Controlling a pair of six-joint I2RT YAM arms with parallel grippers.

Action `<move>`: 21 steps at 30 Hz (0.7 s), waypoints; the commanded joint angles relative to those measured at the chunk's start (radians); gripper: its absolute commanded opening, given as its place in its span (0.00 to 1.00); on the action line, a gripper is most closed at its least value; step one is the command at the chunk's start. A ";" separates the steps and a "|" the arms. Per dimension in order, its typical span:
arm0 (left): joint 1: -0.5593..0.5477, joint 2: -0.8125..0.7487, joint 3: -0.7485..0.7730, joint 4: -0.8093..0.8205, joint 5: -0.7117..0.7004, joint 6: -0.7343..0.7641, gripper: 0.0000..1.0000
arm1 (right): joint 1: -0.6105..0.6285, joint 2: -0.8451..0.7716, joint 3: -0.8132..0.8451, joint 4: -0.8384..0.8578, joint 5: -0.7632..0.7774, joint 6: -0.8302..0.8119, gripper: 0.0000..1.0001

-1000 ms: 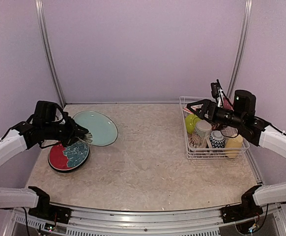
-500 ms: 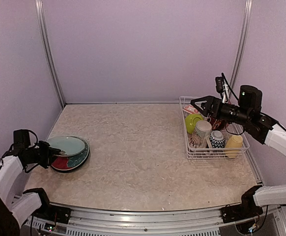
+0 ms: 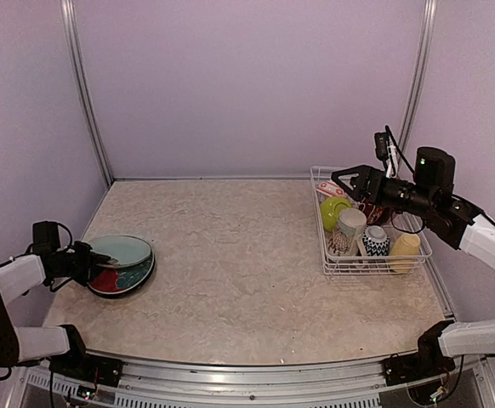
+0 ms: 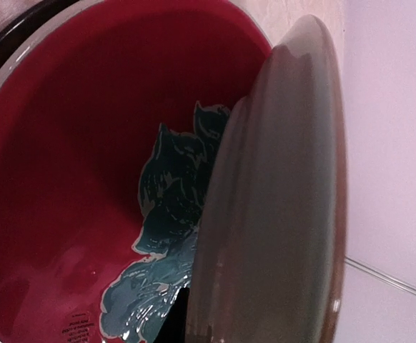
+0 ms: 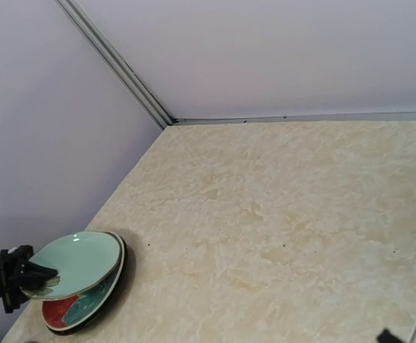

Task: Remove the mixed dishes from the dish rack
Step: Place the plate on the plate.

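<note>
My left gripper (image 3: 97,257) is shut on the near rim of a teal plate (image 3: 122,249), held tilted over a red plate with a teal floral pattern (image 3: 111,280) at the table's left. In the left wrist view the teal plate's underside (image 4: 279,200) fills the right, above the red plate (image 4: 72,179). The white wire dish rack (image 3: 373,265) stands at the right. It holds a lime-green bowl (image 3: 333,209), a beige patterned mug (image 3: 347,229), a blue patterned bowl (image 3: 375,241) and a pale-yellow mug (image 3: 405,249). My right gripper (image 3: 343,180) hovers open above the rack's far left corner.
Purple walls close the table in at the back and sides. The marble tabletop (image 3: 247,255) lies between the plates and the rack. The right wrist view looks across the table to the plate stack (image 5: 76,261) and my left gripper (image 5: 40,275).
The teal plate, which I held in the air behind the red plate, now sits over the red plate. My left arm has drawn back to the left. The right gripper rose slightly.
</note>
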 commanded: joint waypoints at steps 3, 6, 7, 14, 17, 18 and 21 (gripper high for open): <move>0.006 0.009 -0.010 0.092 0.019 0.016 0.15 | -0.004 -0.015 0.008 -0.008 0.018 -0.004 1.00; 0.005 -0.006 0.000 0.000 -0.026 0.025 0.34 | -0.004 -0.005 0.006 -0.006 0.016 -0.007 1.00; 0.006 -0.013 0.000 -0.027 -0.042 0.020 0.45 | -0.004 -0.002 0.003 -0.004 0.016 -0.007 1.00; 0.005 -0.072 0.064 -0.252 -0.150 -0.009 0.86 | -0.004 0.019 -0.013 0.034 0.010 0.001 1.00; 0.006 -0.099 0.114 -0.377 -0.217 -0.049 0.98 | -0.004 0.024 -0.012 0.035 0.006 0.004 1.00; 0.005 -0.103 0.130 -0.415 -0.239 -0.063 0.99 | -0.004 0.024 -0.012 0.035 0.006 0.004 1.00; 0.006 -0.102 0.176 -0.500 -0.280 -0.098 0.99 | -0.004 0.021 -0.008 0.034 0.010 -0.002 1.00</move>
